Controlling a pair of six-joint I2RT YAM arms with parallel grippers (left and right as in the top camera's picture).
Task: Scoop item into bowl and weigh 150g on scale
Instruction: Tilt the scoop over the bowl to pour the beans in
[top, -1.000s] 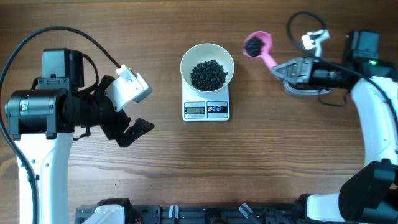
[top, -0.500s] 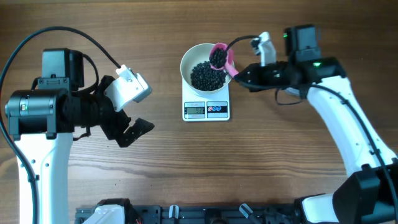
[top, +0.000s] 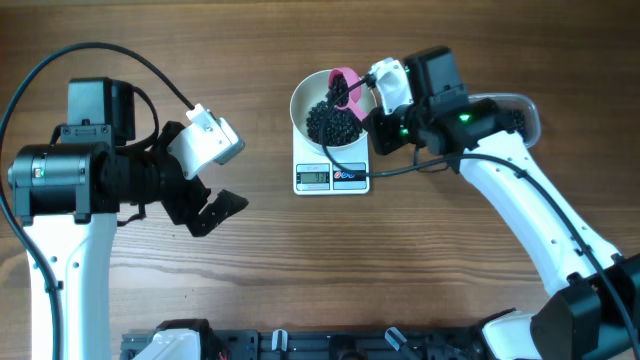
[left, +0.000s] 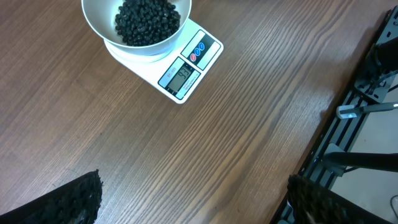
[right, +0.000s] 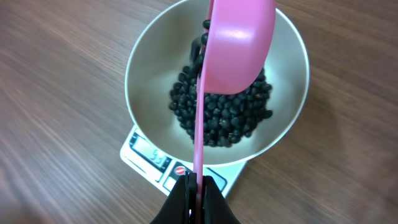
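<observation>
Clamping the pink plastic scoop, my right gripper is tipping tiny black beans into the part-filled round white bowl; more probably needed.

The scale display digits are too tiny to read from overhead, and not clear in the left wrist view either. The bowl gets chopped off by that view's top edge. Right wrist view: pink scoop covers some beans, and the bowl hides most of the scale.

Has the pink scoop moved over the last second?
Yes. The pink scoop moved left: from right of the bowl to tipped above it.
</observation>
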